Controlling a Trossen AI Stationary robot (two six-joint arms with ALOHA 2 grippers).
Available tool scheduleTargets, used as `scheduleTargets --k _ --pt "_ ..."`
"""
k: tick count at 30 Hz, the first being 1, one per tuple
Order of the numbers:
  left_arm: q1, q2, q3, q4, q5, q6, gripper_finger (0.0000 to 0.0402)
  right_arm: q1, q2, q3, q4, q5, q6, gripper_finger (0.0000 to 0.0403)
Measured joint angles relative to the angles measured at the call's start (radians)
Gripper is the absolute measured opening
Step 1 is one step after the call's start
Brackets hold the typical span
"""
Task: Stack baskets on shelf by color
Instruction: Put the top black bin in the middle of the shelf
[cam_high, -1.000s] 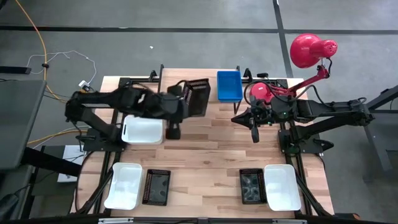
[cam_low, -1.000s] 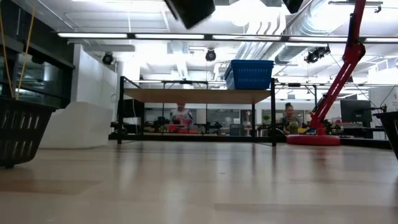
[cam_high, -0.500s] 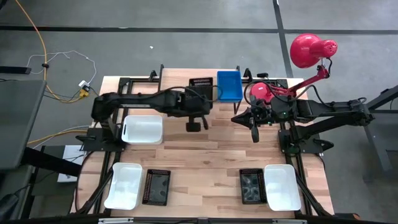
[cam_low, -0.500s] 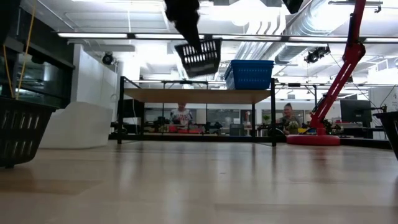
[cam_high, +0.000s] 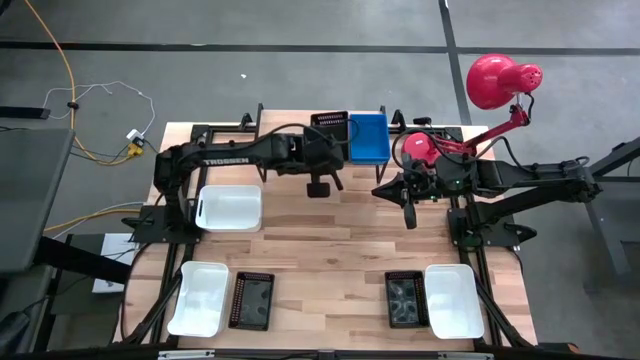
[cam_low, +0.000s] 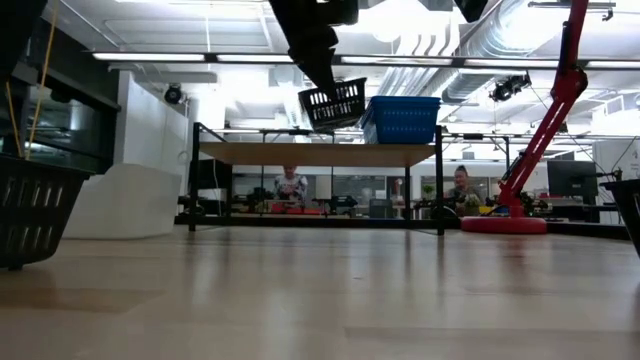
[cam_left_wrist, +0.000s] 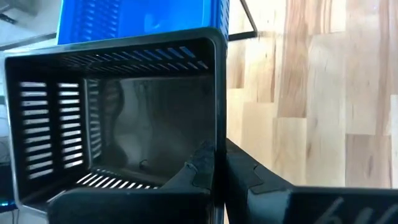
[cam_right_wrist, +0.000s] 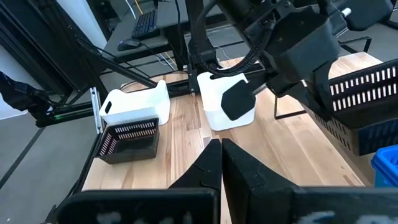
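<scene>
My left gripper (cam_left_wrist: 217, 177) is shut on a black basket (cam_high: 328, 122) and carries it above the shelf (cam_low: 300, 154), close beside the blue basket (cam_low: 400, 118), whose bottom rests on the shelf's plank top. In the low view the black basket (cam_low: 333, 103) hangs tilted, clear of the plank. My right gripper (cam_high: 411, 216) waits shut and empty above the table's right half, in front of the shelf. My left gripper pinches one side wall of the black basket at its rim (cam_left_wrist: 219, 134), one finger inside the basket and one outside. The fingers come from the table's left side, slanting down. The basket is lifted clear and tilted, its opening turned toward the wrist.
A white basket (cam_high: 230, 208) lies on the table's left. Along the near edge stand a white basket (cam_high: 197, 297), a black one (cam_high: 251, 300), another black one (cam_high: 405, 298) and a white one (cam_high: 453, 299). A red lamp (cam_high: 500, 80) stands at the far right.
My left gripper has swung toward the table's far edge and right, and down toward the shelf, keeping hold of the black basket. The basket has come from over the table's left middle to just above the shelf, next to the blue basket.
</scene>
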Motion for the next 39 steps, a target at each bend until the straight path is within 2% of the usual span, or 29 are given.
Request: scheduleTargets --k 10,24,31,39 --pt "0.023 -0.001 -0.020 0.023 0.038 0.029 0.0000 0.000 0.000 0.000 0.000 0.000 -0.004 0.0000" --pt "0.040 -0.001 -0.020 0.027 0.036 0.013 0.0014 0.000 0.000 0.000 0.000 0.000 -0.001 0.0000" --pt "0.049 -0.001 -0.020 0.030 0.012 0.003 0.0040 0.000 0.000 0.000 0.000 0.000 0.000 0.0000" --pt "0.048 -0.001 -0.020 0.039 0.010 0.003 0.0094 0.000 0.000 0.000 0.000 0.000 -0.001 0.0000"
